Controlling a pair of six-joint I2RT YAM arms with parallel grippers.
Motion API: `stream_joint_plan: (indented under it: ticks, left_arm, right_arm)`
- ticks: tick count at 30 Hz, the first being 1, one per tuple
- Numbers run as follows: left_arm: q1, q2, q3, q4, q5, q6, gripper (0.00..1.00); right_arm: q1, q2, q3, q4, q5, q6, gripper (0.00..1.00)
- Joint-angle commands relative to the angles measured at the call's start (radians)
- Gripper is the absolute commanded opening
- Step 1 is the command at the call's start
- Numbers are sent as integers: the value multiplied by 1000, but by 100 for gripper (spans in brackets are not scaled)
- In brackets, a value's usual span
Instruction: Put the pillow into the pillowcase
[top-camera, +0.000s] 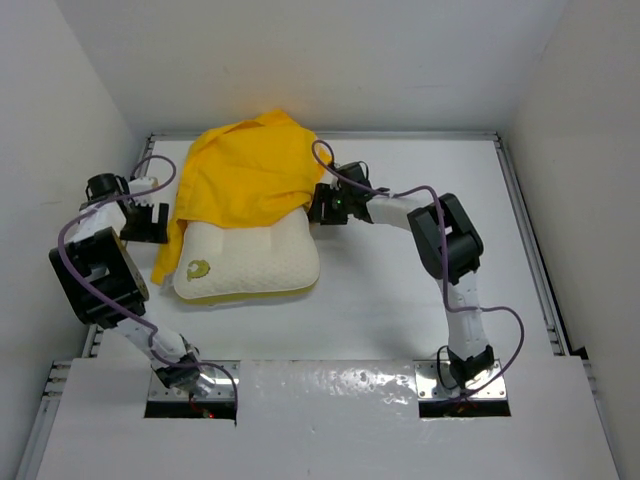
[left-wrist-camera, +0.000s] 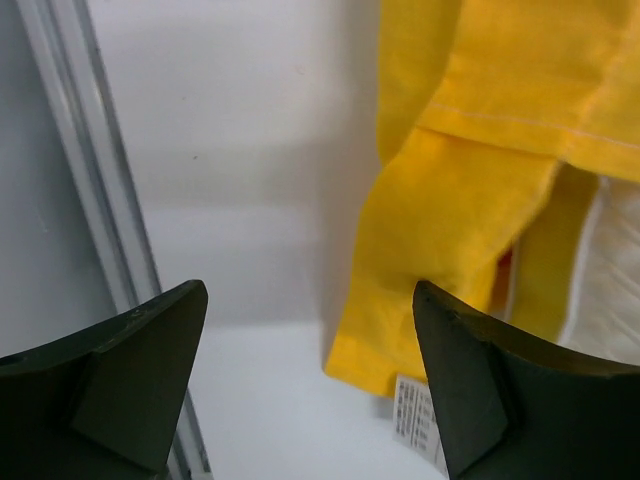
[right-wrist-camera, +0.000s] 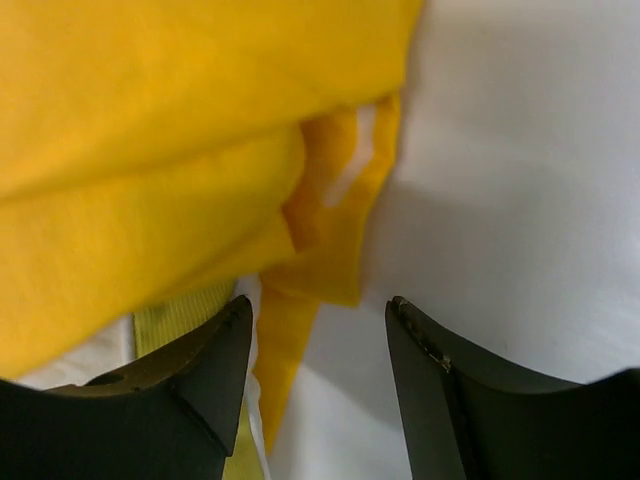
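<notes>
Nearest to me, the pillow (top-camera: 255, 262) lies flat on the tabletop (top-camera: 400, 310), its yellow emblem (top-camera: 198, 268) at the near-left corner. The pillowcase (top-camera: 250, 170) is bunched over the pillow's far half. It is partly pulled around it, and a tail hangs down the left side. My left hand (top-camera: 150, 222) sits just left of that tail, fingers spread wide, holding nothing. My right hand (top-camera: 325, 205) is at the pillow's far-right corner, jaws moderately apart. A strip of the yellow cloth shows between its fingers, not pinched.
</notes>
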Motion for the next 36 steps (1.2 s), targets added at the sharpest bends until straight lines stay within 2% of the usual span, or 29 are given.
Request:
stream_joint_plan:
  ticks: [1,4,6,8,9,11,12,13,14,16,17,20,22,24,28,32,36]
  left_arm:
    - [7,74,-33,126,17,-34,83]
    - [-16,121,-39,159,54,-60,83]
    - [-19,140,-40,145,109,-50,83]
    - [-19,143,-40,109,164,-27,83]
    - [-19,137,-51,95,219,-16,83]
    - [-19,109,-74,65,281,39,81]
    - [-19,99,-92,65,333,54,77]
    - [-19,88,-128,78,353,85,73]
    - [-19,65,-149,98,373,91,67]
    - [-19,30,-217,161,419,110,25]
    - [-21,20,-234,192,415,86,0]
    - [-13,-7,-249,184,425,116,0]
    - [-9,-23,-240,109,454,191,0]
    - [10,-58,-199,-20,549,287,0]
    - [25,-142,-111,-202,648,392,0]
    - [25,-187,-128,-178,596,380,0]
    - [25,-159,-195,-109,521,337,0]
  right_arm:
    - [18,64,39,45,-25,26,57]
    - [40,99,60,73,-45,24,60]
    - [55,125,89,62,-45,26,54]
    - [58,141,95,57,-40,41,40]
    - [58,136,68,66,-40,55,23]
    - [57,119,22,128,-25,77,8]
    - [55,96,-16,145,-16,83,0]
    - [55,87,-30,169,-12,87,0]
    - [53,76,-44,178,-23,87,0]
    - [55,33,-81,198,-51,69,0]
    - [53,14,-101,209,-55,61,0]
    - [53,-89,-213,272,-75,29,0]
    - [53,-181,-295,300,-92,6,0]
    - [53,-256,-369,304,-117,-11,0]
    - [53,-512,-499,327,-109,-31,0]
    - [38,-599,-593,301,-52,-57,0]
    - [-15,-568,-656,304,-14,-9,0]
